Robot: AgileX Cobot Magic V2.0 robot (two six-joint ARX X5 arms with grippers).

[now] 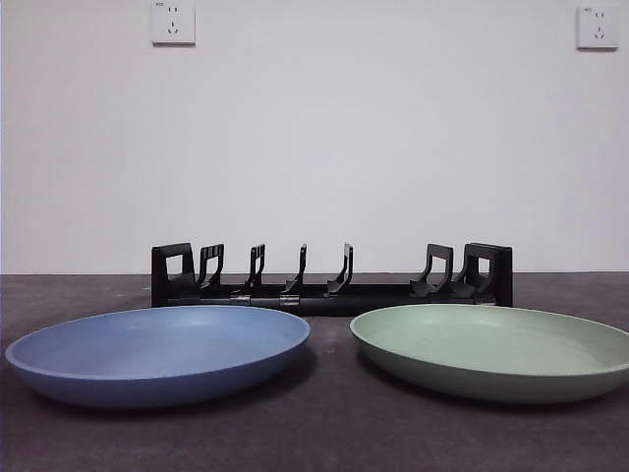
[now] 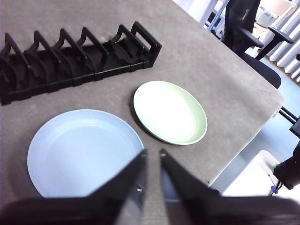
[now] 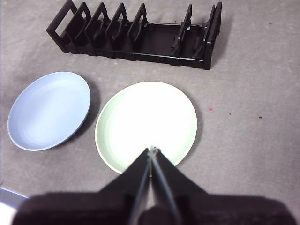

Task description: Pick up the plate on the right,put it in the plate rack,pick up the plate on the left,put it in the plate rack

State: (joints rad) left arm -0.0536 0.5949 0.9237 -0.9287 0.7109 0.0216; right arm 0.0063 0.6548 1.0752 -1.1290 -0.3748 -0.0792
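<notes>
Plates first: in the front view the blue plate (image 1: pixel 157 352) sits lower left and the green plate (image 1: pixel 494 349) lower right, both flat on the dark table (image 1: pixel 324 433), close but not touching. Behind them, mid-frame, the plate rack (image 1: pixel 332 280) runs across with nothing in its slots. No arm shows here, just two wall sockets (image 1: pixel 173 22) up top.

Left wrist view: the left gripper (image 2: pixel 151 157) comes up from the bottom edge, jaws nearly together with only a thin gap, holding nothing. Blue plate (image 2: pixel 84 152) is lower left, green plate (image 2: pixel 169 111) at center, rack (image 2: pixel 75 58) upper left. An office chair (image 2: pixel 248 33) is off the table's edge, upper right.

Right wrist view: the right gripper (image 3: pixel 152 151) has its jaws pressed together, tips over the near rim of the green plate (image 3: pixel 146 124). Blue plate (image 3: pixel 49 110) is left, rack (image 3: pixel 138 33) along the top.
</notes>
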